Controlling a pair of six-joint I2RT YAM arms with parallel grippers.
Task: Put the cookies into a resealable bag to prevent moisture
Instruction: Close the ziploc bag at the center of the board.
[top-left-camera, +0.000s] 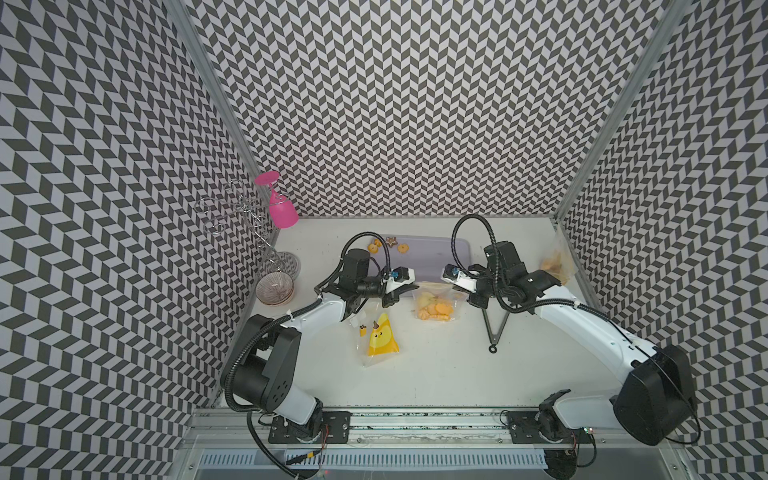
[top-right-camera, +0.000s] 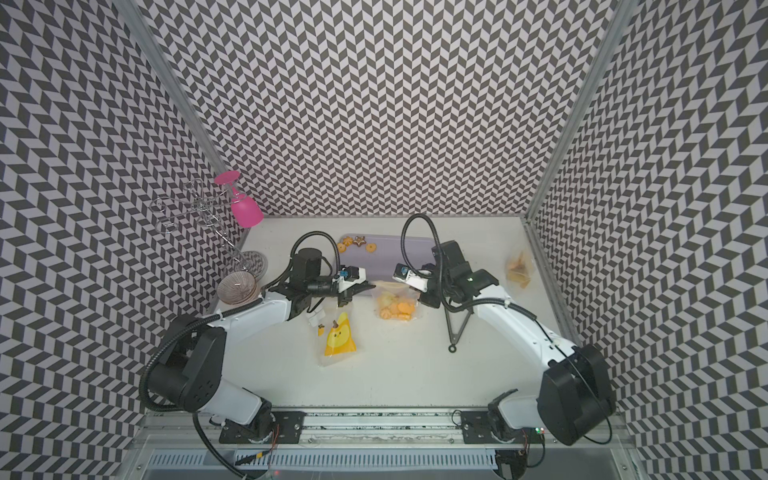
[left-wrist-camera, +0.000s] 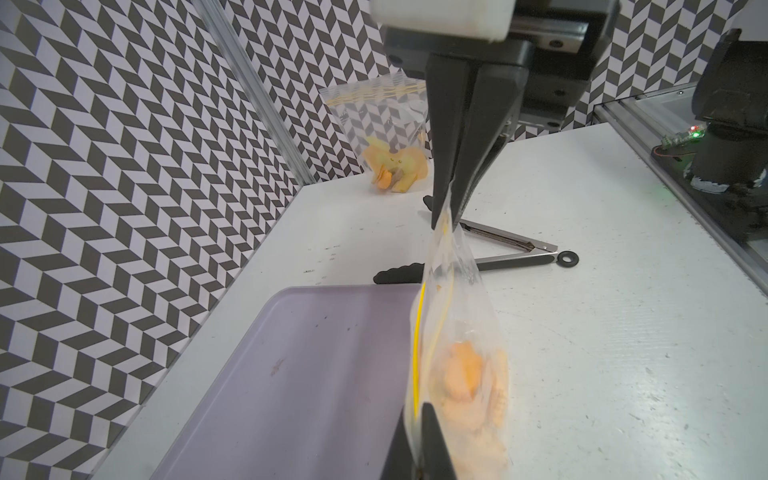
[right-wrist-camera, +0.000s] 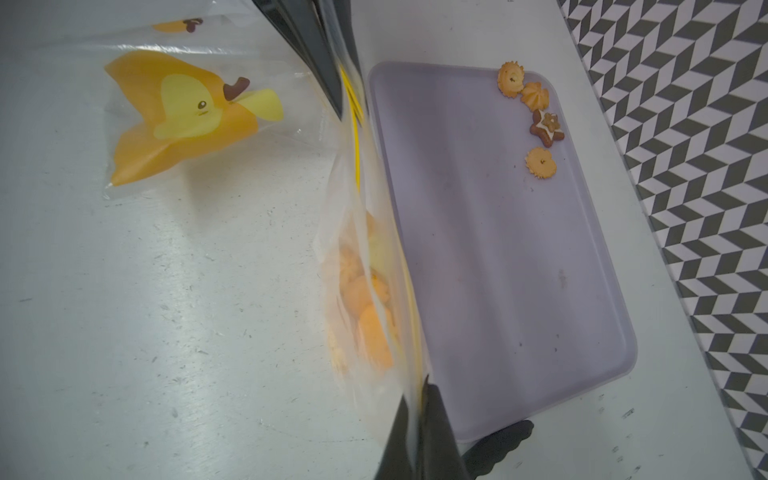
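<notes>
A clear resealable bag with a yellow zip line hangs upright in front of the lavender tray, holding several orange cookies. My left gripper is shut on one top corner of the bag. My right gripper pinches the opposite top corner, its jaws close together with the film between them. In both top views the two grippers face each other across the bag. Several loose cookies, one a brown star, lie in the tray's far left corner.
Black-tipped metal tongs lie open on the table under the right arm. A flat chick-print bag lies in front of the left gripper. Another printed bag leans on the right wall. A pink glass, wire rack and bowls stand far left.
</notes>
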